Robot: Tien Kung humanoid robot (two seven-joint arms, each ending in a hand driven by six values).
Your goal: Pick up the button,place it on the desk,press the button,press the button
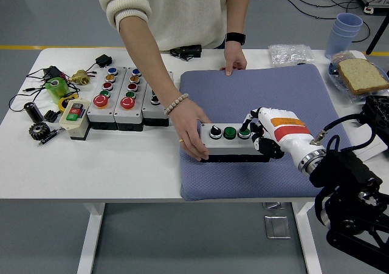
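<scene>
- The right hand [262, 135] lies over the right end of the button box [234, 141], its fingers curled down across the box's top and end; whether they press a cap or clasp the casing cannot be told.
- The box sits on the blue mat [267, 98], stretching leftward from the hand, with a black knob nearest the far end and two green caps closer to the fingers.
- At the end opposite the hand, a person's hand [191, 133] grips the box and steadies it; the person's other hand [234, 61] rests on the mat's far edge, well beyond the hand.
- Judging by its look, the box is a stiff, hard casing with some weight, long and narrow, so a one-end hold would let it tip.
- Smooth sides may slip; taking it across the middle, fingers on the long walls, seems safer.
- The caps are the only yielding parts; press straight down, since the soft mat beneath may let the box rock.
</scene>
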